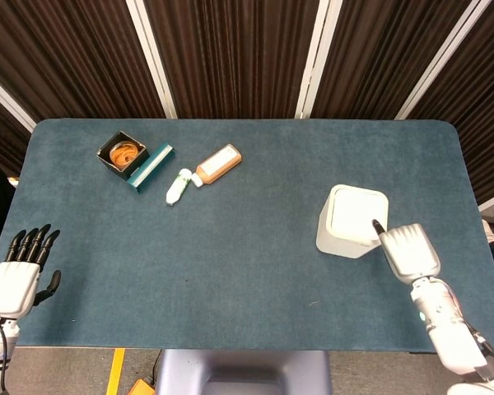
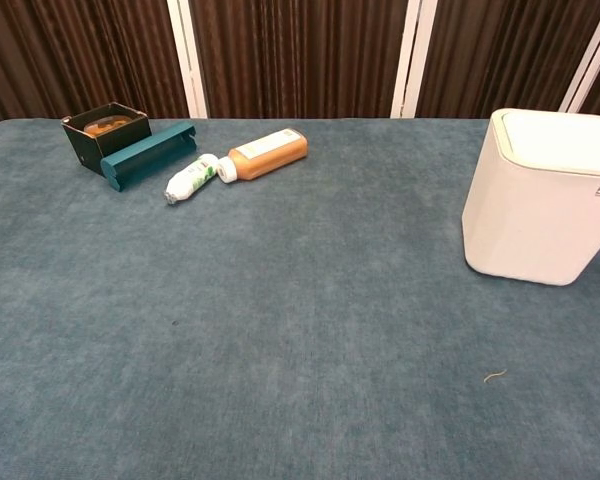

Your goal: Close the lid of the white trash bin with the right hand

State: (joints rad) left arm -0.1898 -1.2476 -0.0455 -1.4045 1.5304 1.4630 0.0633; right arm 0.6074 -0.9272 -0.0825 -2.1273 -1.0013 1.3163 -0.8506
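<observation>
On the white trash bin (image 2: pixel 540 200) I can read only the start of some dark lettering at its upper right, just below the lid, "bdc" or close to it, cut off by the frame edge; the labels on the orange bottle (image 1: pixel 219 163) and the small white bottle (image 1: pixel 178 186) are too small to read. The bin stands on the right part of the blue surface (image 1: pixel 230 263), its lid (image 1: pixel 358 214) lying flat on top. My right robot hand (image 1: pixel 407 248) holds nothing; one dark fingertip (image 1: pixel 378 225) rests on the lid's near edge, the rest curled back. My left robot hand (image 1: pixel 20 276) hangs off the near left corner, fingers straight and close together, gripping nothing.
</observation>
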